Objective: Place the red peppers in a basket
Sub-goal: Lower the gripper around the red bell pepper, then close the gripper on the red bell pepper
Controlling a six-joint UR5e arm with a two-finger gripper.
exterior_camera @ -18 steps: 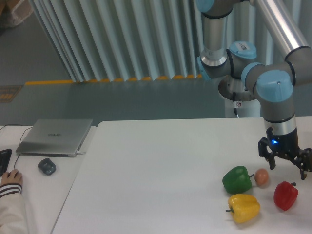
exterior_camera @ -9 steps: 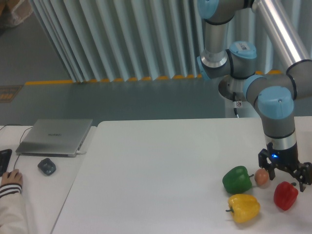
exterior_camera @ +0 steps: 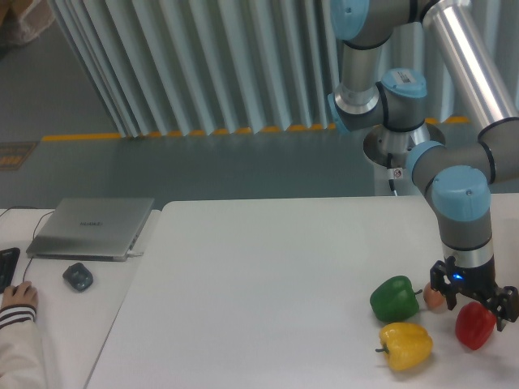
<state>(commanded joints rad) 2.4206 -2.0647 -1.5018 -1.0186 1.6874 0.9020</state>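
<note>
The red pepper (exterior_camera: 473, 327) lies on the white table (exterior_camera: 268, 284) at the right front, glossy, partly covered at its top by the gripper. My gripper (exterior_camera: 478, 309) is open, its two black fingers still above the pepper, one to its left and one to its right. No basket is in view.
A green pepper (exterior_camera: 395, 298), a yellow pepper (exterior_camera: 405, 345) and a small orange-brown round fruit (exterior_camera: 434, 297) lie just left of the red pepper. A closed laptop (exterior_camera: 93, 227), a mouse (exterior_camera: 78, 277) and a person's hand (exterior_camera: 18, 298) are at the far left.
The gripper has come down toward the red pepper but is still well above it. The peppers have not moved.
</note>
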